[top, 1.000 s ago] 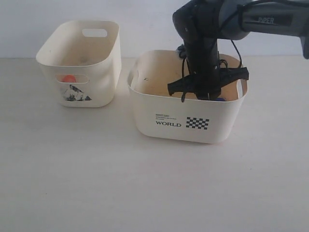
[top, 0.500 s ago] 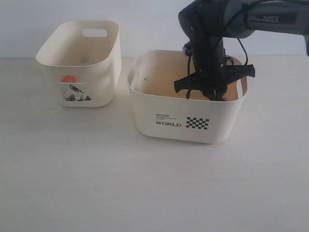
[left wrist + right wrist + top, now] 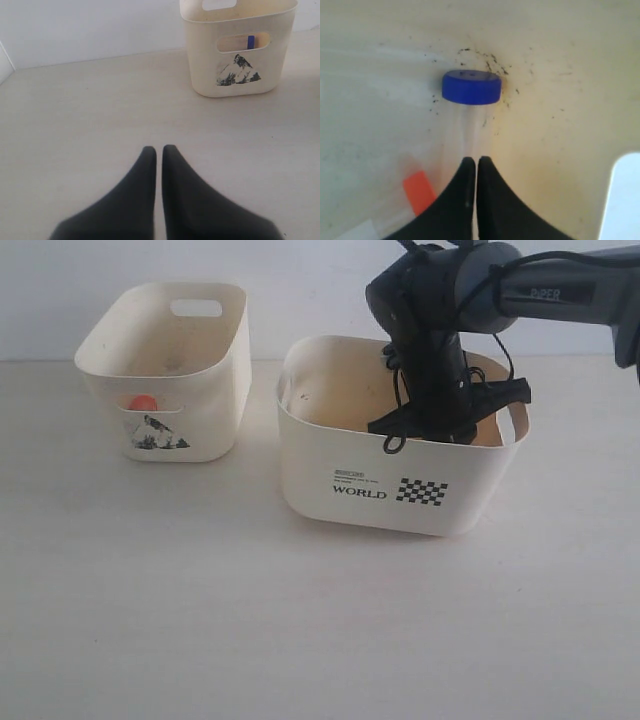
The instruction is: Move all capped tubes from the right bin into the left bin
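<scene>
Right bin (image 3: 310, 465) shifted rightward, right claw (image 3: 473, 160) closed by blue-capped tube (image 3: 471, 87), visible only from wrist, left claw (image 3: 159, 148) closed

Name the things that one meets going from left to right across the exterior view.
left bin → right bin, and on its front wall the WORLD print → the checkered patch.
</scene>
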Available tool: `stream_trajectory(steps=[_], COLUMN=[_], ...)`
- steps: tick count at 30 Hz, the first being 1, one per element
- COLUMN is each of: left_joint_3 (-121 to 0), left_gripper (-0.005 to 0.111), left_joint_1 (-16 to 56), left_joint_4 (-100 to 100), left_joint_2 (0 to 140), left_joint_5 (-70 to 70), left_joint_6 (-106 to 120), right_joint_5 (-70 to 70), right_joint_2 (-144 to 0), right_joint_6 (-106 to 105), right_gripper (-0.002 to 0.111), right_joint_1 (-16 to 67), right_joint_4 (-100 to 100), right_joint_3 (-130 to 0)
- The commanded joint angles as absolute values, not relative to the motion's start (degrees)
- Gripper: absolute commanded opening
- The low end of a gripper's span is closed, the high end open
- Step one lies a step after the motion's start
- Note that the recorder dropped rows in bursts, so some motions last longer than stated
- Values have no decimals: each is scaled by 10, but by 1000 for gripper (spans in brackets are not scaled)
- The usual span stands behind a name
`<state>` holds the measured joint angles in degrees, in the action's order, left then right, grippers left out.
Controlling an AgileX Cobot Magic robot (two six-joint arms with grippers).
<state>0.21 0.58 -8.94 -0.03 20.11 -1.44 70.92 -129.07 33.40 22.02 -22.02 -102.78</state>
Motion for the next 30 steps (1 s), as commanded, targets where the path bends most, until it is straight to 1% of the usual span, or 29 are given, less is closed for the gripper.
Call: stream_trajectory(steps=[1, 3, 5, 6, 7, 12, 14, 18, 20, 26, 30], left_joint_3=[0, 0, 0, 0, 0, 0, 0, 0, 0, 0, 0], left_gripper=[4, 4, 4, 4, 4, 4, 4, 4, 4, 4, 4], left_joint_1=[6, 6, 6, 6, 6, 6, 6, 6, 6, 6, 6], left_joint_4=[-86, -86, -86, -86, -86, -86, -86, -86, -86, -86, -86], left_joint_2=[0, 0, 0, 0, 0, 0, 0, 0, 0, 0, 0], left_joint_5=[196, 196, 196, 196, 196, 196, 196, 196, 196, 196, 196], left_joint_6=[-20, -20, -20, -20, -20, -20, -20, -20, -20, -20, -20], right_joint_5=[700, 700, 700, 700, 700, 700, 700, 700, 700, 700, 700], right_joint_2=[-1295, -1295, -1295, -1295, -1295, -1300, -1300, -1290, -1275, -1237, -1214], right_joint_6=[305, 306, 316, 321, 323, 324, 327, 322, 324, 324, 324], right_gripper=[18, 37, 51, 56, 58, 58, 56, 38, 32, 22, 22], right_joint_1=[217, 218, 218, 218, 218, 218, 218, 218, 218, 218, 218], right_joint_4=[-185, -185, -184, -184, -184, -184, -182, -183, -185, -188, -177], right_joint_3=[-1026, -1026, -1026, -1026, -1026, -1026, -1026, -1028, -1029, -1029, -1029])
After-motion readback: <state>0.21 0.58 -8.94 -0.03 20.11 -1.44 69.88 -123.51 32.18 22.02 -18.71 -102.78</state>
